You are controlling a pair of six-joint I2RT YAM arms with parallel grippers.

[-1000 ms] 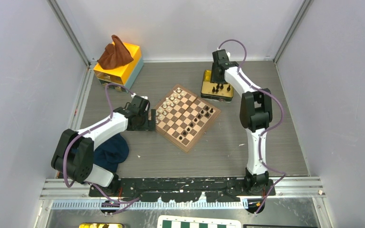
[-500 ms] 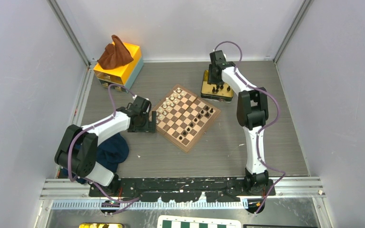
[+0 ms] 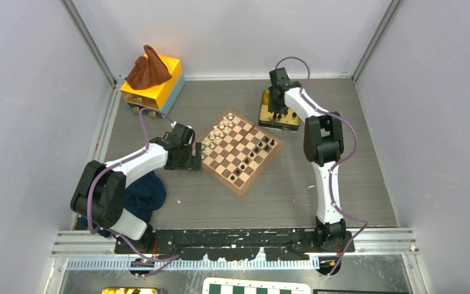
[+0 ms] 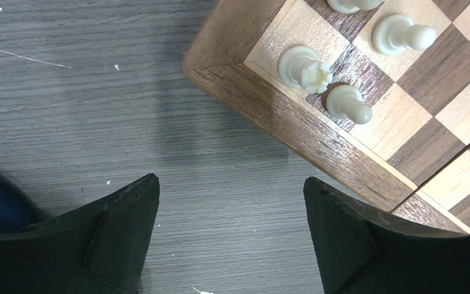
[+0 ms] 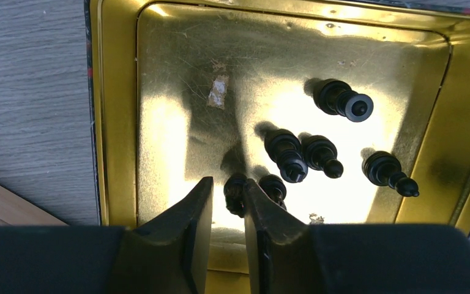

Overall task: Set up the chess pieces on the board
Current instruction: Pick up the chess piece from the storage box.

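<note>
The wooden board (image 3: 238,150) lies at mid table, with cream pieces (image 3: 217,138) along its left side and several black chess pieces (image 3: 260,147) on its right side. More black pieces (image 5: 321,153) stand in a gold tray (image 5: 113,122) behind the board, seen from above (image 3: 268,122). My right gripper (image 5: 226,184) hangs low in the tray, jaws narrowly open around one black piece (image 5: 235,195); the piece lies against the right finger, with a gap to the left finger. My left gripper (image 4: 231,196) is wide open and empty on the table beside the board's left corner (image 4: 294,116).
A yellow box with a brown cloth (image 3: 150,76) stands at the back left. A dark blue cloth (image 3: 141,193) lies under the left arm. A green-and-white board (image 3: 257,286) shows at the bottom edge. Two cream pieces (image 4: 306,67) stand near the left gripper.
My right gripper has moved left and down into the gold tray, around a black piece. The left arm shifted slightly and has stayed by the board's corner.
</note>
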